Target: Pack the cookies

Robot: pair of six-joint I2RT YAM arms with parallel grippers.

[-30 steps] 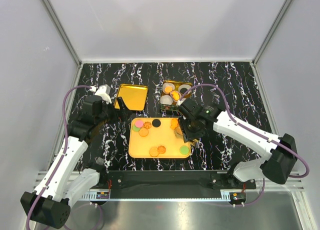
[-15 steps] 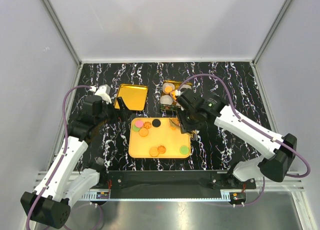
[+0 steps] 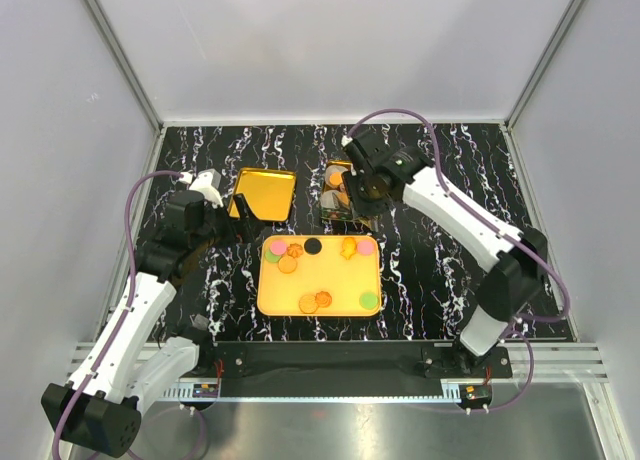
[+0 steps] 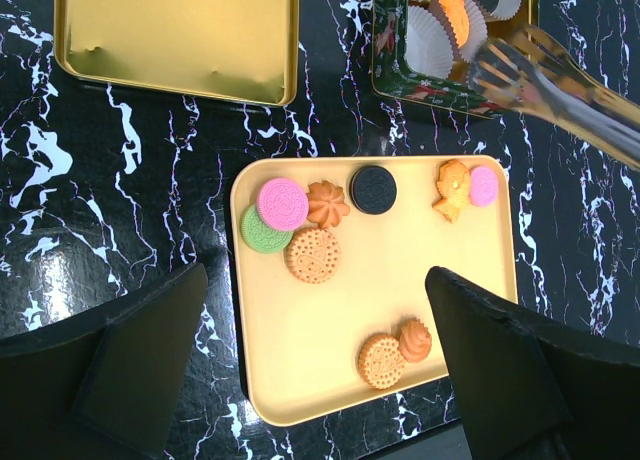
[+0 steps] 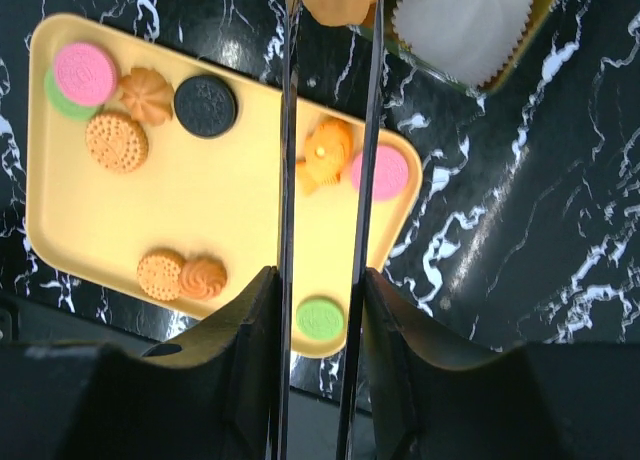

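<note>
Several cookies lie on the yellow tray (image 4: 400, 280): a pink one (image 4: 282, 203), a green one (image 4: 259, 234), a black one (image 4: 373, 189) and orange ones (image 4: 312, 255). My right gripper (image 5: 320, 280) is shut on metal tongs (image 5: 287, 130). The tongs' tips pinch an orange cookie (image 5: 338, 0) over the tin box (image 3: 338, 202) of white paper cups (image 5: 462, 25). In the top view that gripper (image 3: 362, 187) hangs beside the tin. My left gripper (image 4: 320, 370) stands open off the tray's back left corner, with nothing between its fingers.
A gold tin lid (image 4: 175, 30) lies upturned at the back left of the tray. The tin box (image 4: 450, 75) sits behind the tray's right half. Black marbled tabletop (image 3: 450, 270) surrounds everything, and white walls close in the sides.
My right arm has swung from the tray's right side back to the tin, carrying an orange cookie in the tongs. The left arm has not moved.
</note>
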